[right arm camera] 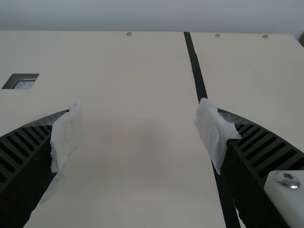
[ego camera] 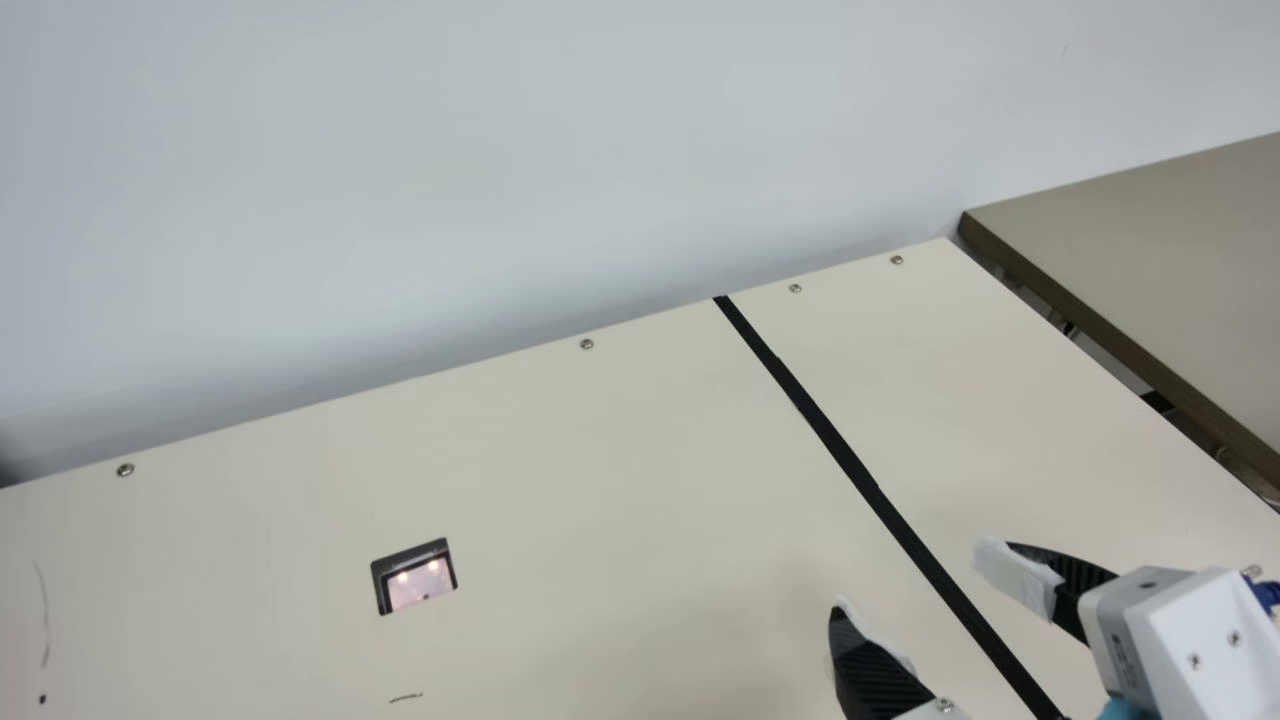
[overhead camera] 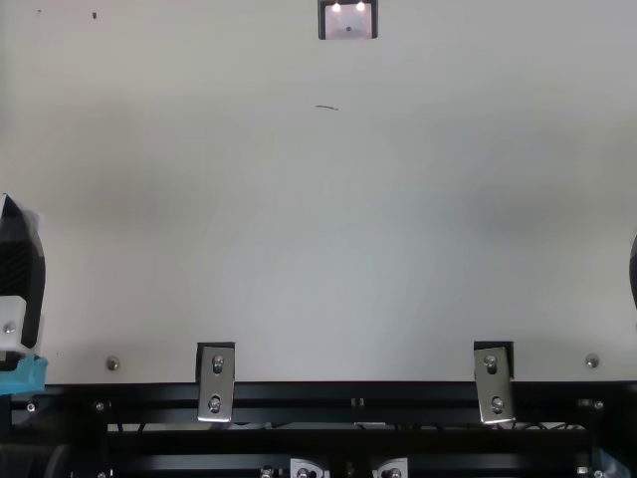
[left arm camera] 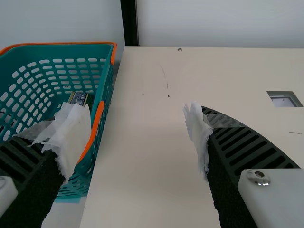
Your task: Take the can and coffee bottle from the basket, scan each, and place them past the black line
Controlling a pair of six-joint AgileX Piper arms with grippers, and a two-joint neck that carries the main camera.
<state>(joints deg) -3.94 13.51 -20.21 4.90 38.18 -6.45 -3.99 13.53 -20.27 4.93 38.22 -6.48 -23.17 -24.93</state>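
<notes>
At the top view's left edge is my left gripper; in the left wrist view the left gripper stands open, one finger over the teal basket. A small dark item lies inside the basket; whether it is the can or the bottle I cannot tell. My right gripper is open over the table beside the black line, a finger on either side; the right wrist view shows the right gripper with nothing held. A scanner window is set in the tabletop.
The cream table has small screws along its far edge, with a pale wall behind. A brownish surface stands beyond a gap at the right. Metal brackets sit at the near edge.
</notes>
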